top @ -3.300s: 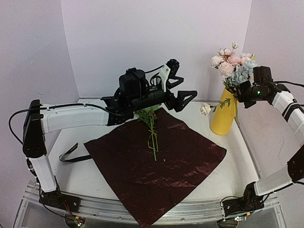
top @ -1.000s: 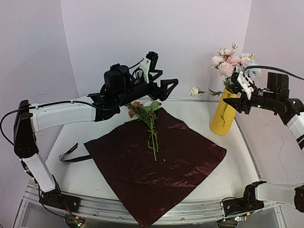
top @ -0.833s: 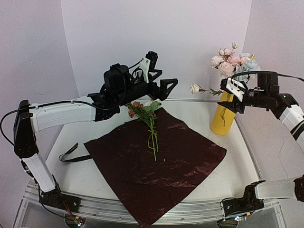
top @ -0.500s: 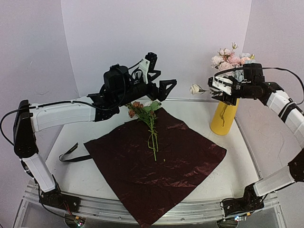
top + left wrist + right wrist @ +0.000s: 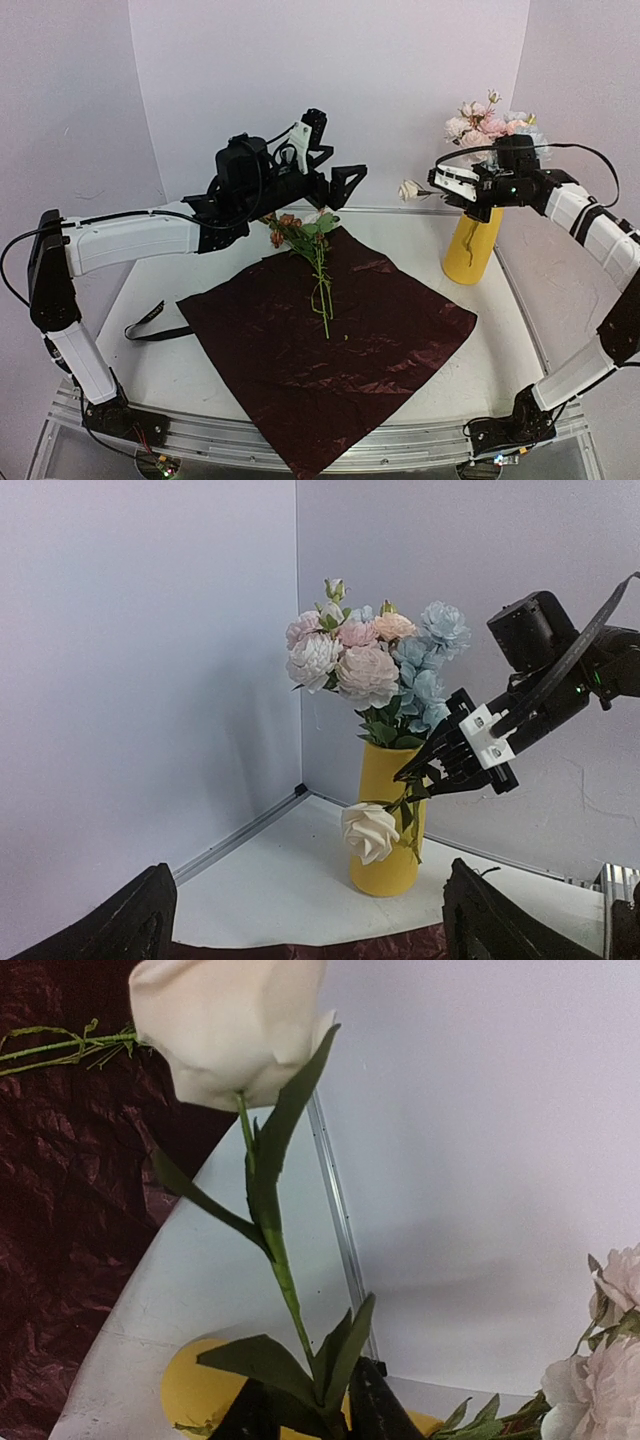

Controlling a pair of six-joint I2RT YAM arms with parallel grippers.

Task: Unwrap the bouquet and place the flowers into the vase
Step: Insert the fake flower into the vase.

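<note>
2 grippers, entered first. Right gripper [image 5: 305,1410]: fingers pressed together on the lower stem of 1 white rose [image 5: 408,189]; the right wrist view cuts these fingers off at its bottom edge, so only their tips show. Left gripper [image 5: 310,925]: fingers spread wide, nothing between them, raised above the far edge of the wrap [image 5: 330,370].

1 white rose: held in the air just left of the vase [image 5: 470,250], not in it.

1 vase, mustard-yellow, upright at the far right of the table [image 5: 170,375]. The right wrist view shows only a sliver of its yellow.

Standing flowers [image 5: 365,655] in the vase: pink, white and pale blue heads, crowded and overlapping, so the count is uncertain. The blue heads are plain only in the left wrist view.

Loose stems [image 5: 322,285]: a small cluster lying on the wrap, rust-orange heads toward the far edge; stems too thin and tangled to count.

1 wrap, dark red, spread flat and open. 1 ribbon [image 5: 150,322], black, lying on the table off the wrap's left corner; seen in the top view alone.
</note>
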